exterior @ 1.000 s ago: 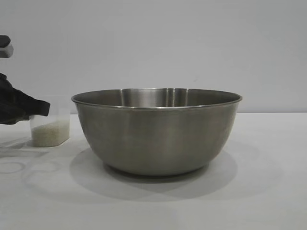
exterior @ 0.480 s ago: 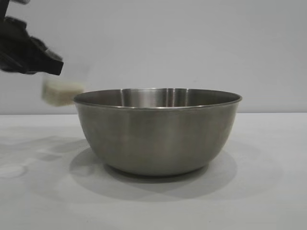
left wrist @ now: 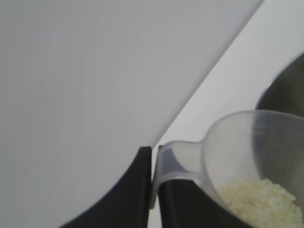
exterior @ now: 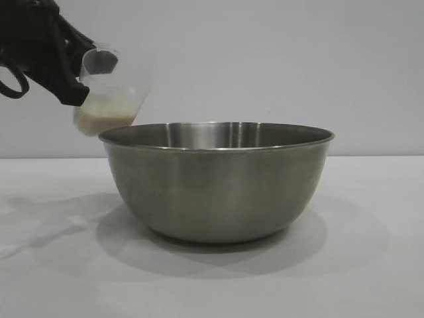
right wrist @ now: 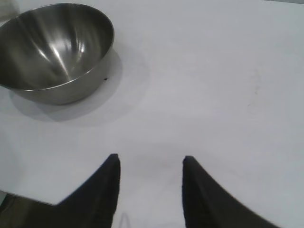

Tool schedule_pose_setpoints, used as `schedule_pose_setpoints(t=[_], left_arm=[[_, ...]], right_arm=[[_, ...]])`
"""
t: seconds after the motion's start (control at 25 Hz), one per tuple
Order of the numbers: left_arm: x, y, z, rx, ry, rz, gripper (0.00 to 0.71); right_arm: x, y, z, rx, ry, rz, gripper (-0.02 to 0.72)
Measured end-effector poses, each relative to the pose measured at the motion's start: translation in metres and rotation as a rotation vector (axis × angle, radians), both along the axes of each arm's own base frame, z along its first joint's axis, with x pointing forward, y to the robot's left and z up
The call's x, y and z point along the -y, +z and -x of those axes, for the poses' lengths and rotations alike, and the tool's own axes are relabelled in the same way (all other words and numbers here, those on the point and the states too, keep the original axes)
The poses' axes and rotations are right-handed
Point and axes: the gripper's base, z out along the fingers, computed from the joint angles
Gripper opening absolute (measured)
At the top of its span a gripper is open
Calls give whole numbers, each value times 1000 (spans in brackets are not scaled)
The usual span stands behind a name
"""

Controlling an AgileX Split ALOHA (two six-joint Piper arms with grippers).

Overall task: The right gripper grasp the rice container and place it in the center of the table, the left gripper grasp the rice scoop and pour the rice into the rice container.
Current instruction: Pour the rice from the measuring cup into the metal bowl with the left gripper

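The rice container [exterior: 215,182], a large steel bowl, stands on the white table [exterior: 371,265] in the middle; it also shows in the right wrist view [right wrist: 57,50] and looks empty. My left gripper [exterior: 69,86] is shut on the handle of the rice scoop [exterior: 109,93], a clear plastic cup held tilted in the air just above and left of the bowl's rim. The rice [exterior: 103,119] lies in the cup's lower part, seen too in the left wrist view [left wrist: 261,202] with the scoop [left wrist: 228,147]. My right gripper [right wrist: 149,159] is open and empty above bare table, away from the bowl.
A plain pale wall stands behind the table. The table's near edge shows in the right wrist view [right wrist: 28,202].
My left gripper lifted the rice scoop off the table at the left, raised it above the bowl's rim height, and tilted it toward the bowl. The bowl has not moved.
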Motion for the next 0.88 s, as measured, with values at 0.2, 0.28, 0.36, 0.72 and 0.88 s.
schedule_pose_setpoints(t=[0.2, 0.28, 0.36, 0.72, 0.88], left_arm=[[8, 12, -9, 80, -73, -34, 0], [13, 19, -14, 138, -115, -70, 0], [20, 24, -17, 199, -153, -120, 0], [54, 24, -14, 450, -350, -531, 0], [56, 21, -15, 522, -410, -677, 0]], right_arm=[[0, 0, 0, -1, -1, -2, 267], [0, 0, 0, -1, -2, -2, 267], [0, 0, 0, -1, -2, -2, 267], [0, 0, 0, -5, -15, -13, 267], [0, 0, 0, -5, -15, -13, 267]])
